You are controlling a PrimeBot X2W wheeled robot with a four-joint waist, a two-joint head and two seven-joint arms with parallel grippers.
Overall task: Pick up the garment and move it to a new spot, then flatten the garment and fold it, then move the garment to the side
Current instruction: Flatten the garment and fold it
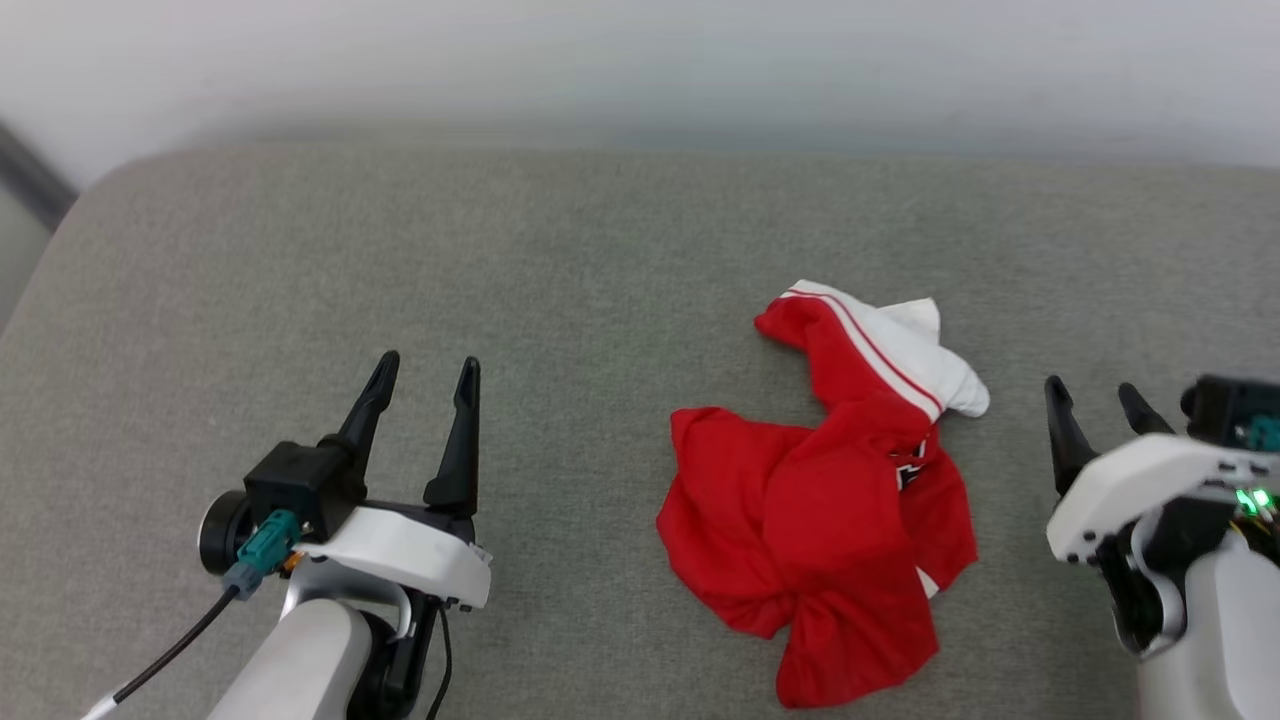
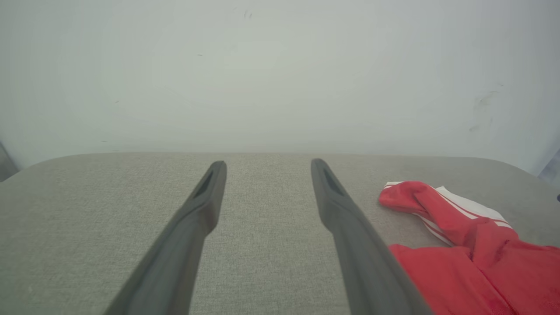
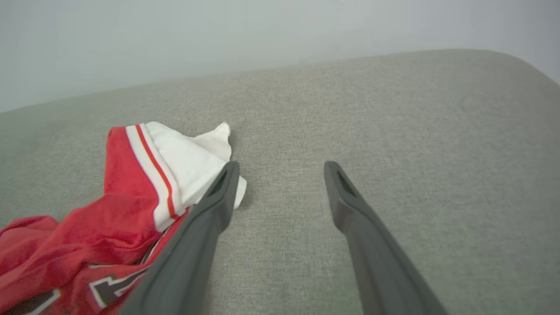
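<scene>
**Both grippers open; garment heaped between them**

The left gripper (image 1: pixel 430 360) has two long dark fingers on a white wrist housing and stands at the lower left of the head view, over the grey woven padded surface (image 1: pixel 600 230). Its fingers are spread apart with nothing between them. In the left wrist view only bare grey fabric shows in the gap. A teal connector (image 1: pixel 265 545) with a black cable sits on the left side of this wrist.

The red jersey-style T-shirt (image 1: pixel 830 500), with a white short sleeve and red-white striped trim, lies crumpled in a heap right of centre, between the two grippers and well apart from the left one. The white sleeve (image 1: pixel 930 355) lies on the far side of the heap, and the red body is bunched on the near side. Part of a black, white-outlined print (image 3: pixel 109 284) shows among the folds in the right wrist view.

The right gripper (image 1: pixel 1090 385) stands at the lower right, near the sleeve end of the garment. Its fingers are likewise spread apart and hold nothing. In the right wrist view its left finger overlaps the white sleeve; contact cannot be determined. A green light (image 1: pixel 1250 498) glows on this wrist
</scene>
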